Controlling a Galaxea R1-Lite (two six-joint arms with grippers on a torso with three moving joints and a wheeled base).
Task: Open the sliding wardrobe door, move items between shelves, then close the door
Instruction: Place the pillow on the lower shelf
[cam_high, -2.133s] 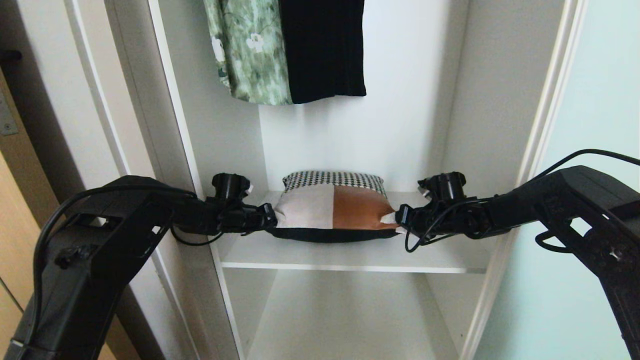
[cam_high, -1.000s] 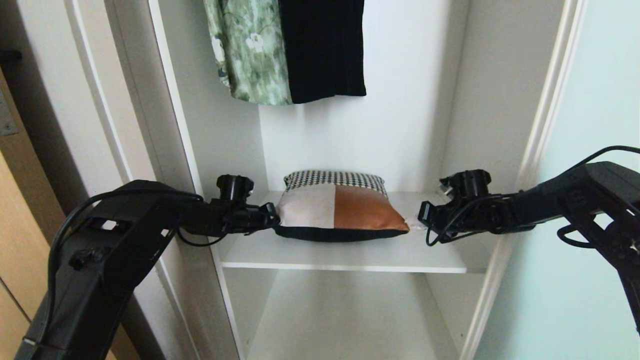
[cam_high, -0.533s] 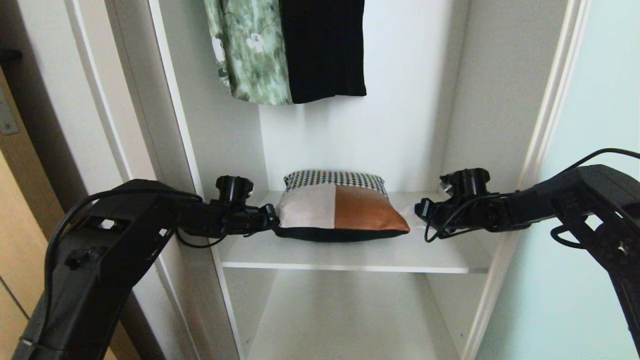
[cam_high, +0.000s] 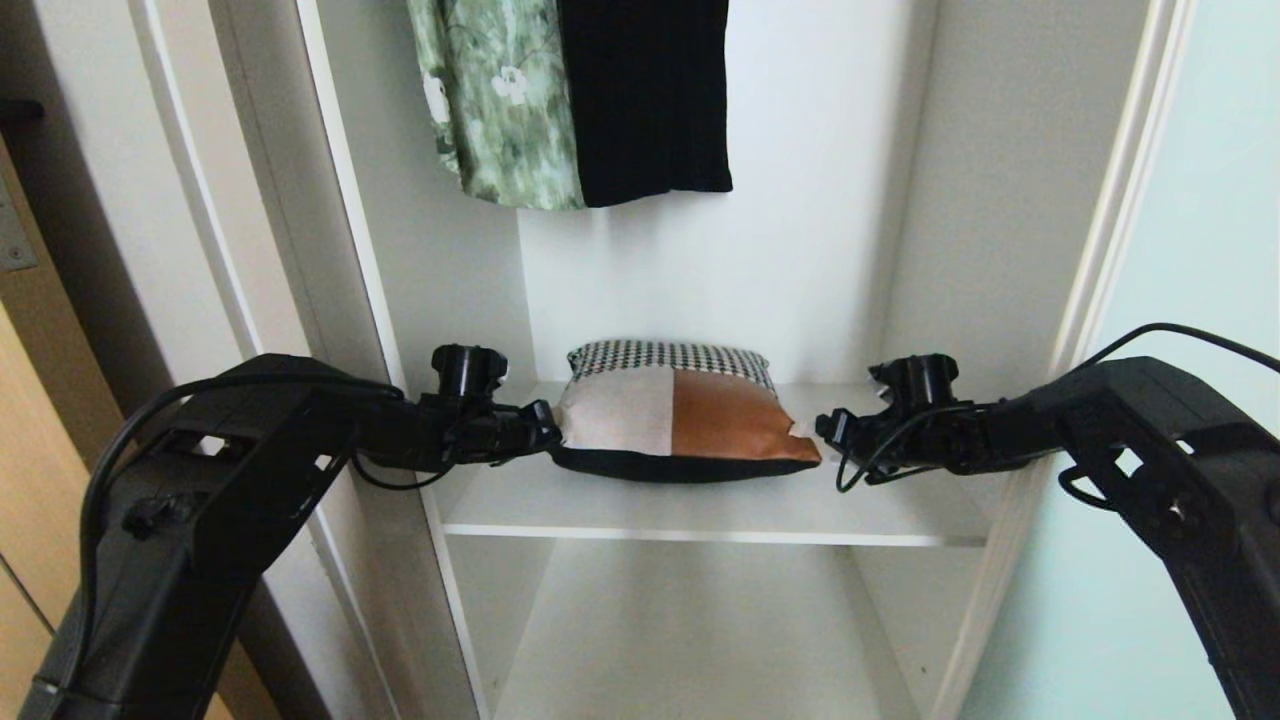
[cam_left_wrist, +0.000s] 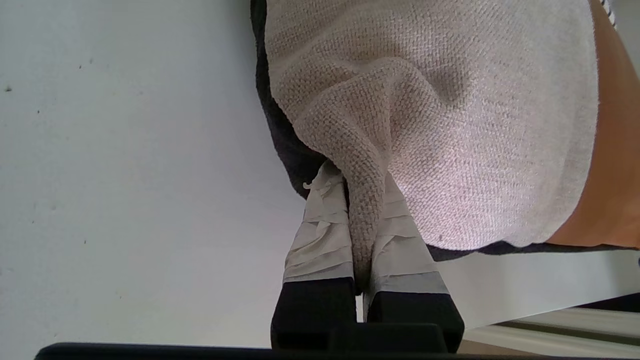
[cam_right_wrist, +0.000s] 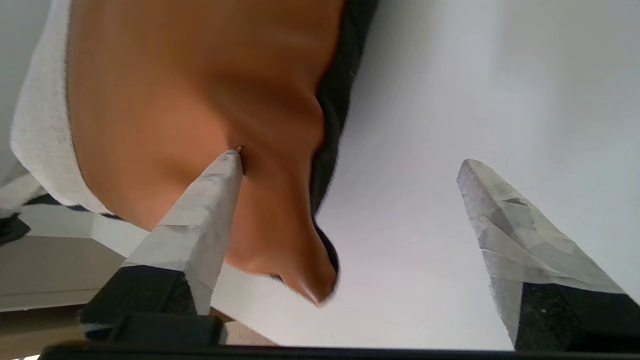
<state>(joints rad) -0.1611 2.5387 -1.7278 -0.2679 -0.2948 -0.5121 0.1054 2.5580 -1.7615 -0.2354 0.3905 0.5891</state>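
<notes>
The patchwork cushion (cam_high: 680, 415) lies on the white shelf (cam_high: 700, 512) inside the wardrobe, houndstooth panel toward the back. My left gripper (cam_high: 548, 435) is at its left corner. In the left wrist view this gripper (cam_left_wrist: 357, 175) is shut on the off-white corner of the cushion (cam_left_wrist: 450, 125). My right gripper (cam_high: 815, 430) is at the cushion's right corner and stands wide open (cam_right_wrist: 348, 157). The orange corner of the cushion (cam_right_wrist: 175, 90) pokes between its fingers, and one fingertip (cam_right_wrist: 227, 162) touches the orange panel. The frosted sliding wardrobe door (cam_high: 1190, 300) stands slid aside at the right.
A green floral garment (cam_high: 500, 100) and a black garment (cam_high: 645, 95) hang above the cushion. A lower white shelf (cam_high: 690, 640) lies below. The wardrobe's white side walls (cam_high: 960, 200) close in both arms. A tan wooden door (cam_high: 30, 450) is at far left.
My right gripper let go of the orange corner, drew back to the right, opened wide and has come back in around that corner. The left gripper has kept its grip and place.
</notes>
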